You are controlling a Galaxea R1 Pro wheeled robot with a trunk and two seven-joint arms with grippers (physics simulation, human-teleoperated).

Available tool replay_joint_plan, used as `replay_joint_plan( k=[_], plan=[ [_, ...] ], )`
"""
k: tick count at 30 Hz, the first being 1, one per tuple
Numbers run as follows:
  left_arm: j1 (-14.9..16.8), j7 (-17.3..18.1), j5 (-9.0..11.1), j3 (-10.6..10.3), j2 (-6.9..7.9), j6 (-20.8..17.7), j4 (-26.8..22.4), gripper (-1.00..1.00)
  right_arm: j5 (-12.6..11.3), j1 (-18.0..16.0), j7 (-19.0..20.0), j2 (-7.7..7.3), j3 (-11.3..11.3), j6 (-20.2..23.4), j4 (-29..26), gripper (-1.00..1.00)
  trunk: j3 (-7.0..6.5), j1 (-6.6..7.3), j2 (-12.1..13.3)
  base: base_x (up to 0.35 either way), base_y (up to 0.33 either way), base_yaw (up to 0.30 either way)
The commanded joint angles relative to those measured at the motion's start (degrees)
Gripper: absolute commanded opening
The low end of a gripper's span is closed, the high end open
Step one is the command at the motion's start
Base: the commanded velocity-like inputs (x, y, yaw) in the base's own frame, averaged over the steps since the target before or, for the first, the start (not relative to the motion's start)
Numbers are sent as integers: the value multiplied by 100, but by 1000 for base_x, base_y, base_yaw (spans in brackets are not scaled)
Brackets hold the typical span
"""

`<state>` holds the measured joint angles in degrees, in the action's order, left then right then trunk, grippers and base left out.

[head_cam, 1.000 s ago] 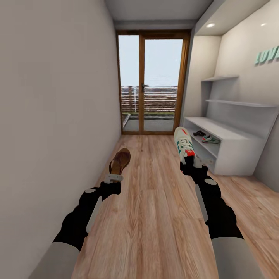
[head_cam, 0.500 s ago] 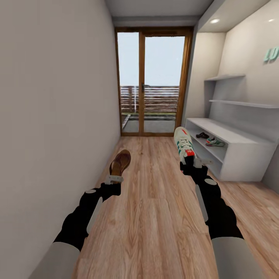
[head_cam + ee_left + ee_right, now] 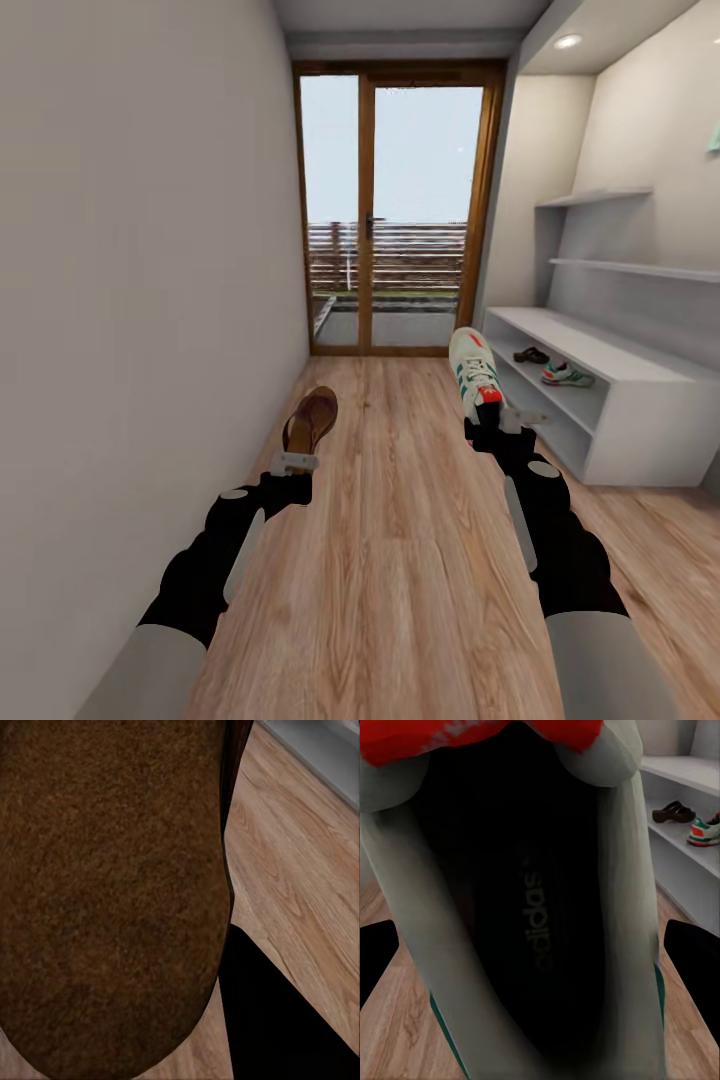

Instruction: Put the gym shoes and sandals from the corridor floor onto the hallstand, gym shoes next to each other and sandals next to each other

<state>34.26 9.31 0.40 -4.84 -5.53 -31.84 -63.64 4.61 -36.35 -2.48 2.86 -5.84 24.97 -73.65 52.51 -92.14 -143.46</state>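
Left gripper [image 3: 293, 462] clamped on brown sandal [image 3: 310, 418]; right gripper [image 3: 497, 421] clamped on white gym shoe [image 3: 474, 374]; both held above corridor floor [image 3: 400, 560], short of hallstand [image 3: 640, 372]. Second sandal [image 3: 531, 355] and second gym shoe [image 3: 567, 375] side by side on hallstand's shelf beneath the bench top.

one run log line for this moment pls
left gripper shut on sandal | right gripper shut on gym shoe | other sandal and gym shoe on hallstand shelf
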Motion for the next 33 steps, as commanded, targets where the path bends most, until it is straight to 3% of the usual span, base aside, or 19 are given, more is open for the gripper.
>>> replay_joint_plan(
  k=[1,33],
  plan=[
    [3,27,-13,6,-1,-33,-8,-100,47,-4,2,4,-5,34,-9,-100,6,-2,-3,347,0,0],
    [4,27,-13,2,-1,-33,1,-100,48,-5,2,4,-5,34,-5,-100,6,-2,-3,347,0,0]
  ],
)
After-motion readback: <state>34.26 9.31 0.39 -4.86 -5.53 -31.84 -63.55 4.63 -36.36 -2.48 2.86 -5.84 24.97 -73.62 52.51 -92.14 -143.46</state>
